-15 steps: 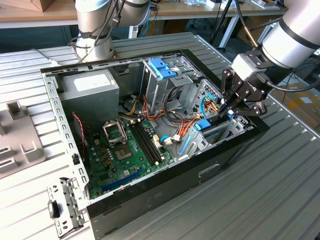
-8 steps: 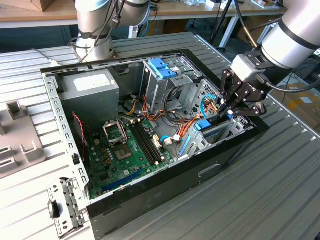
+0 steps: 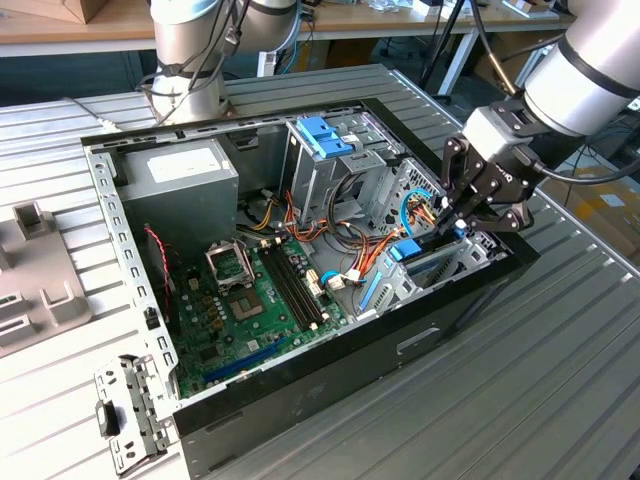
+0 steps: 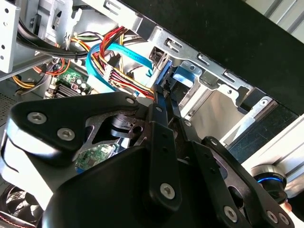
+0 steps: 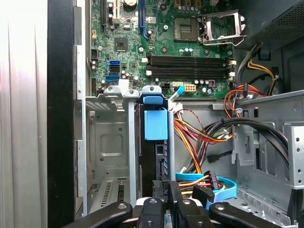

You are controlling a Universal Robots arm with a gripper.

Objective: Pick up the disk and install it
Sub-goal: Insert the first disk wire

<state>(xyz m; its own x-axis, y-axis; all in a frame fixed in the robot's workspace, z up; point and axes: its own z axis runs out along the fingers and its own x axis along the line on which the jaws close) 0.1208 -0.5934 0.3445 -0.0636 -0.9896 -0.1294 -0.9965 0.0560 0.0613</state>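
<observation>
light-blue plastic edges the disk point(image 5: 155, 124), which stands on edge in the metal drive bay point(image 5: 110, 142) at the front corner of the open computer case point(image 3: 130, 250), beside the bundled cables point(image 5: 199, 133). the claw point(image 5: 167, 190) reaches down onto its near end, fingers pressed together and apparently pinching the disk's edge. the disk looks stiff, dense and fairly heavy for its size, with smooth flanks; the plastic rail seems the safest place to grip. the case sits on a ribbed metal worktop point(image 3: 560, 380).

gripper point(image 4: 164, 97) | fingers closed together, tips at blue-railed disk point(image 4: 183, 76) | in metal bay point(image 4: 209, 102)
</observation>
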